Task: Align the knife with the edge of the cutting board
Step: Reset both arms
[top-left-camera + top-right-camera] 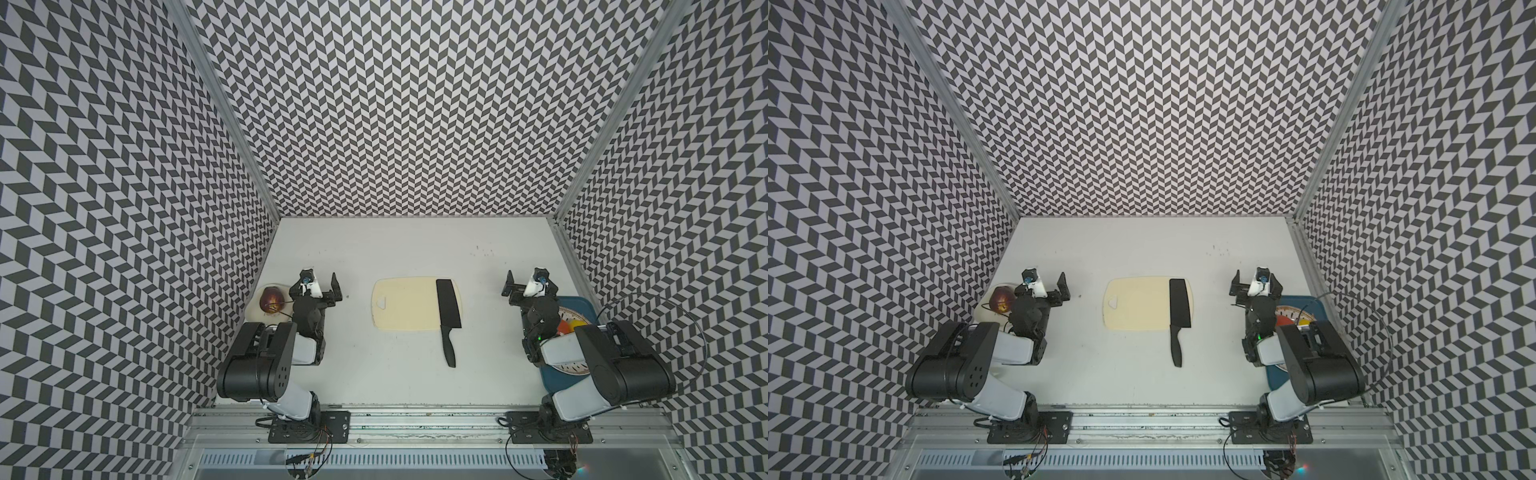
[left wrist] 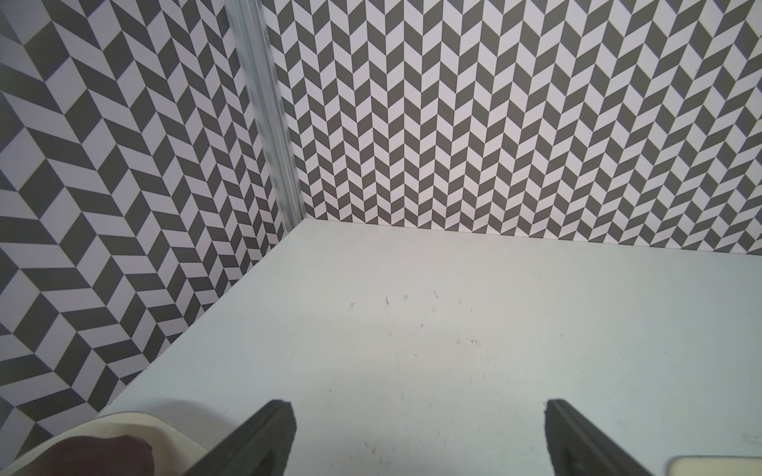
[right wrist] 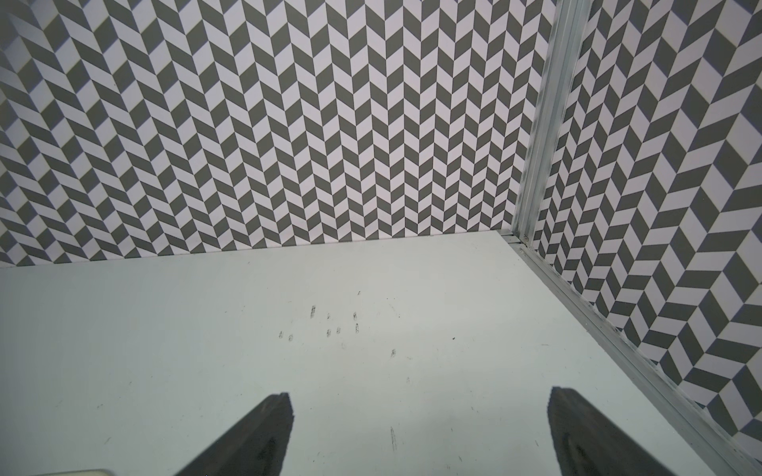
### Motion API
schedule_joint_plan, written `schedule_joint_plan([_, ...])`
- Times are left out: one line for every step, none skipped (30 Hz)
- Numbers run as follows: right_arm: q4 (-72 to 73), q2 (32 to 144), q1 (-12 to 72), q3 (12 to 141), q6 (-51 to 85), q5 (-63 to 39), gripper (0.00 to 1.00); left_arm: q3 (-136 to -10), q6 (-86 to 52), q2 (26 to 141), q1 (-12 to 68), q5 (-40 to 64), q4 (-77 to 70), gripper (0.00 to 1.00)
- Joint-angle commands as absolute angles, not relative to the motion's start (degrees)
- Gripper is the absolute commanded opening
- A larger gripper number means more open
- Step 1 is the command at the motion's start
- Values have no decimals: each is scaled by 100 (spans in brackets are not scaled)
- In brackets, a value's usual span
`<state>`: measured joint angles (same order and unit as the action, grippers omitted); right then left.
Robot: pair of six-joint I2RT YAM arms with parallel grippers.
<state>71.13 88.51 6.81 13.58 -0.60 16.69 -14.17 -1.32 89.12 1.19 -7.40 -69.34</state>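
In both top views the pale cream cutting board (image 1: 405, 303) (image 1: 1138, 305) lies flat mid-table, its cut-out hole near its left end. The black knife (image 1: 448, 305) (image 1: 1179, 303) lies with its broad blade on the board's right end; its handle runs off the near edge onto the table, slightly slanted. My left gripper (image 1: 320, 286) (image 1: 1044, 286) (image 2: 418, 412) hovers left of the board, open and empty. My right gripper (image 1: 530, 286) (image 1: 1256, 286) (image 3: 418, 406) is to the right of the board, also open and empty. A corner of the cutting board (image 2: 701, 467) shows in the left wrist view.
A dark red fruit (image 1: 270, 300) sits in a cream dish (image 1: 254, 313) beside the left arm, against the left wall. A dark blue tray (image 1: 582, 300) with a plate of coloured food (image 1: 575, 324) lies under the right arm. Patterned walls close in three sides.
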Motion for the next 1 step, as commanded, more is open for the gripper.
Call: schedule_joint_plan([7269, 8780, 649, 1415, 0, 1661, 100, -1525, -35, 8870, 66, -489, -7001, 100])
